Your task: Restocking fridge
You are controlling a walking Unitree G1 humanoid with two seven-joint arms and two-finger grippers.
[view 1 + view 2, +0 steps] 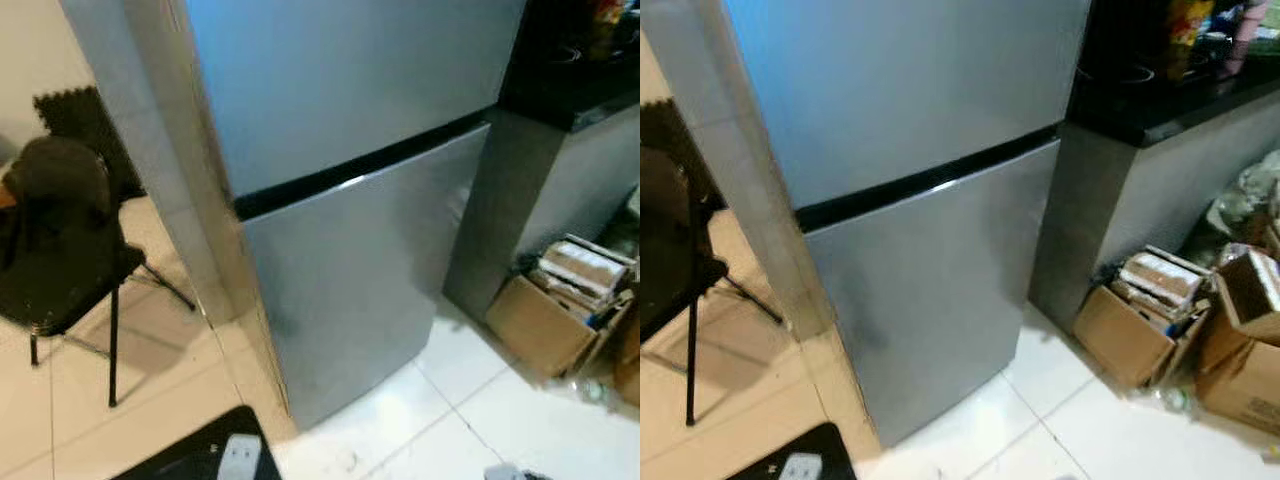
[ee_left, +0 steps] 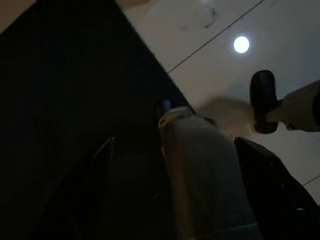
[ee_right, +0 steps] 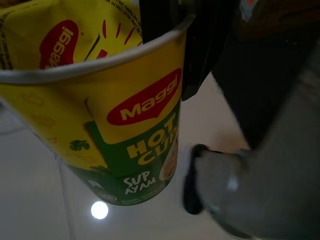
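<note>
The robot stands before a two-door stainless fridge (image 1: 340, 180), both doors closed, a dark seam running between the upper freezer door and the lower door (image 1: 350, 290). To the fridge's right a dark countertop (image 1: 1160, 110) carries some packets too blurred to name, and open cardboard boxes (image 1: 1140, 325) sit on the white tiled floor (image 1: 520, 430) beside it. A black chair (image 1: 60, 260) stands well to the left.

In the right wrist view the right gripper (image 3: 187, 50) is clamped on a yellow Maggi Hot Cup noodle cup (image 3: 120, 110), one black finger pressed against its rim and wall; the cup hangs low beside the robot's body, above the tiles. The left wrist view is dark, looking down at a black mat (image 2: 70, 100) and the floor; whether the left gripper's fingers are parted cannot be told.

The step in hand looks like the approach: the cup is in hand but not yet stored. The next move likely calls for the free left arm to reach a door edge and pull it open, while the right keeps the cup upright and clear of the swinging door.
</note>
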